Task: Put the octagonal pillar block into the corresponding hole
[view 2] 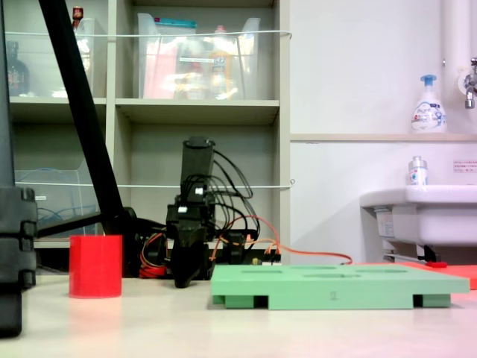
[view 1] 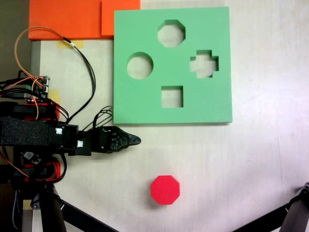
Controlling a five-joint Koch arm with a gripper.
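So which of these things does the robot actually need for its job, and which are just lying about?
Needed:
- red octagonal block
- eight-sided hole in the green board
- the robot's hand

Just lying about:
- orange foam sheets
- round, cross and square holes
- soap bottle
- sink
- shelf boxes

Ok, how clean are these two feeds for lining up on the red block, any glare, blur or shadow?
Top-down fixed view: even light, the red eight-sided foam block sharp with a faint shadow; the table washes out toward the right edge; the gripper reads as a dark shape. Low fixed view: soft overall, the block slightly overexposed, the green foam board seen edge-on, the shelves behind dim.
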